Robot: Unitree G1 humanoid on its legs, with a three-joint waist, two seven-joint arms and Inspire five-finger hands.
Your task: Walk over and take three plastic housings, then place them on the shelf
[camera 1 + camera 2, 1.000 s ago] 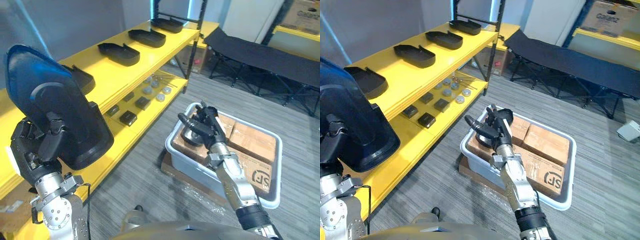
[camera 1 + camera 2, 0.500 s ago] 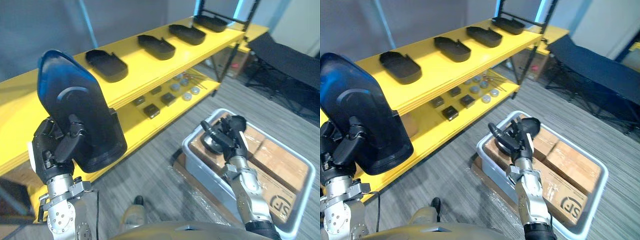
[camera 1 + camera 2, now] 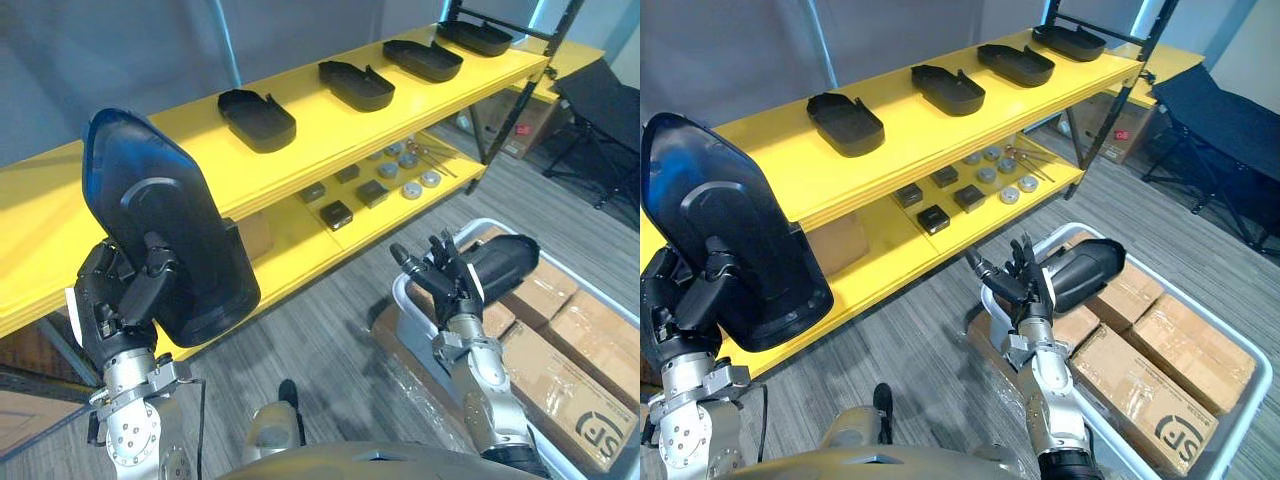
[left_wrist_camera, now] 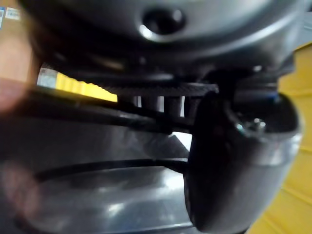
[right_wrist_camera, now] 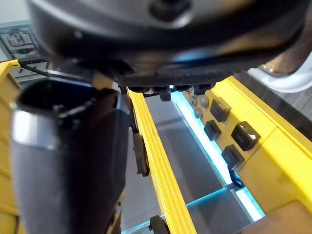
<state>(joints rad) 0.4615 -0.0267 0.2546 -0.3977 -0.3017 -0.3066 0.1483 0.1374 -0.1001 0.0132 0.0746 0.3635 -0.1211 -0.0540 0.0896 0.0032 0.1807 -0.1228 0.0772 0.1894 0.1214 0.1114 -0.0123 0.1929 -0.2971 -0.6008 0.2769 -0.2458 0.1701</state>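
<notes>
My left hand (image 3: pixel 120 300) is shut on a large black plastic housing (image 3: pixel 165 230), held upright at the lower left in front of the yellow shelf (image 3: pixel 320 135). In its wrist view the thumb (image 4: pixel 239 161) presses against the housing (image 4: pixel 146 19). My right hand (image 3: pixel 447 283) is open and empty beside a second black housing (image 3: pixel 508 260), which lies in the white bin (image 3: pixel 1180 302). The right wrist view has the thumb (image 5: pixel 68 161) against the yellow shelf. Several more black housings, such as the nearest one (image 3: pixel 257 119), lie in a row on the shelf top.
The lower shelf board carries small dark blocks (image 3: pixel 336 213) and round metal parts (image 3: pixel 405 190). Cardboard boxes (image 3: pixel 575 345) fill the white bin on the grey floor at the right. A black folding cot (image 3: pixel 1230 110) stands at the far right, past the shelf's dark post (image 3: pixel 1115 95).
The camera has swung towards the shelf, which now spans the middle of the picture. The left hand keeps its housing; the right one is still empty, and more of the housing in the bin now shows beside it.
</notes>
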